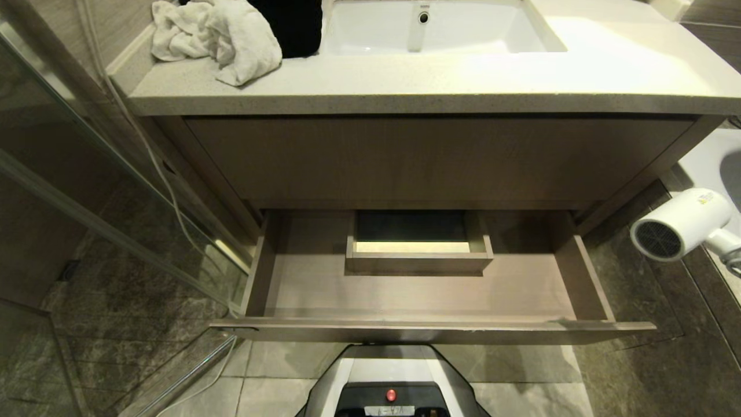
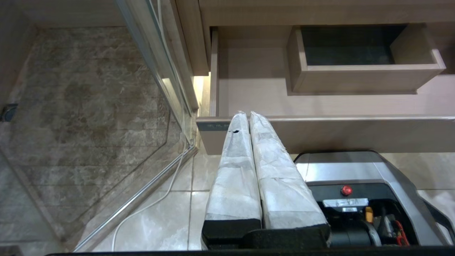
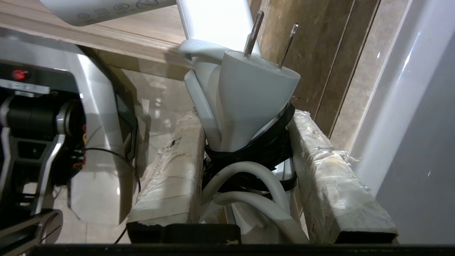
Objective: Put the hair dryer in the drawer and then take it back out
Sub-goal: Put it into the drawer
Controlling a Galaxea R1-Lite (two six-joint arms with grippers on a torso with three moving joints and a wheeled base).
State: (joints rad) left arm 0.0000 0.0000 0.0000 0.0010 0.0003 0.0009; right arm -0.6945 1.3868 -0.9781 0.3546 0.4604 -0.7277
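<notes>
Item count for the current scene:

- Hair dryer: one, white, with one round mesh grille
- Plug: one, carrying two metal prongs
- Drawer: one, pulled out, with one boxed cut-out at its back
- Sink basin: one, with one countertop around it
- Crumpled towel: one
- Grippers: two, namely the left gripper and the right gripper, each with two wrapped fingers
- Red button on the robot base: one
</notes>
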